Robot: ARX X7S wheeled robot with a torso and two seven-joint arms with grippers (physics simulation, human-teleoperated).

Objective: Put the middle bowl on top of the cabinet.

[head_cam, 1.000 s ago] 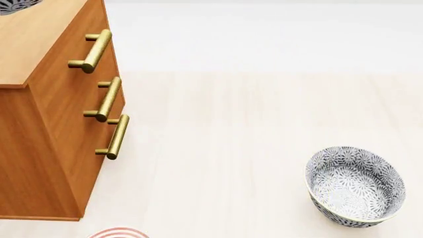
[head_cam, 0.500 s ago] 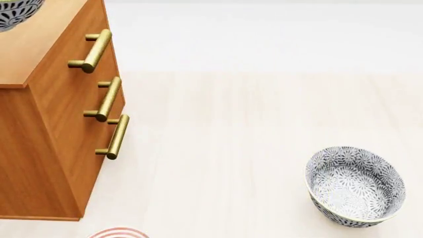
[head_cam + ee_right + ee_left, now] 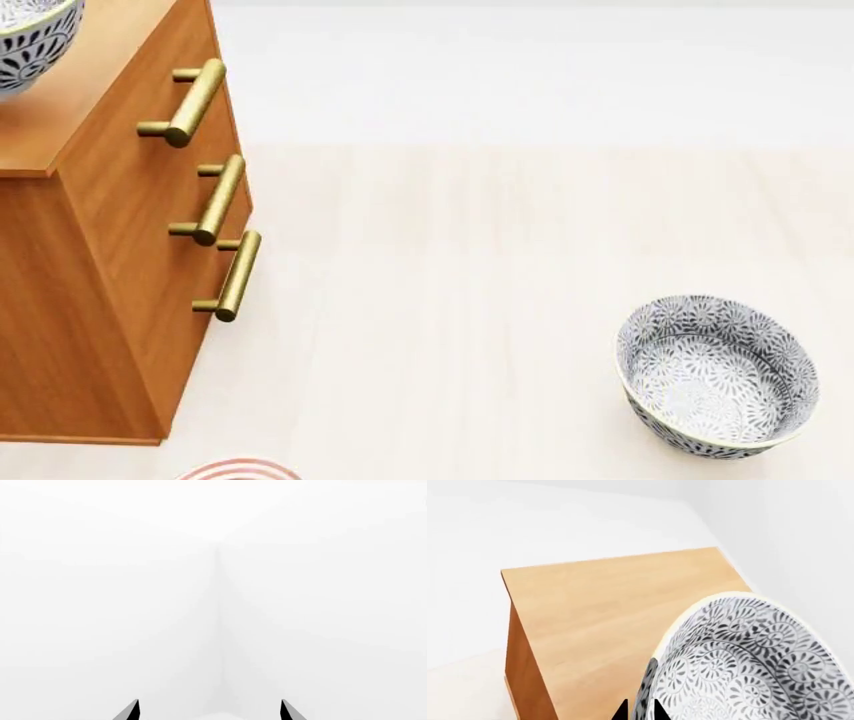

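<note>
The middle bowl (image 3: 747, 660), white with a dense grey-black leaf pattern, fills the left wrist view, held over the cabinet's light wood top (image 3: 600, 615). My left gripper (image 3: 639, 711) is shut on its rim, one fingertip on each side of the wall. In the head view the bowl (image 3: 34, 45) shows at the top left corner, above the cabinet (image 3: 120, 250) with its three brass handles; the left gripper itself is out of that view. My right gripper (image 3: 210, 710) is open, with only blank white surface in front of it.
A look-alike patterned bowl (image 3: 718, 375) sits on the pale floor at the right. A flat plate with red rings (image 3: 240, 470) peeks in at the bottom edge, just in front of the cabinet. A white wall rises behind.
The held bowl has come further into the head view at the top left, moving over the cabinet top. The bowl on the floor and the plate have not moved.
</note>
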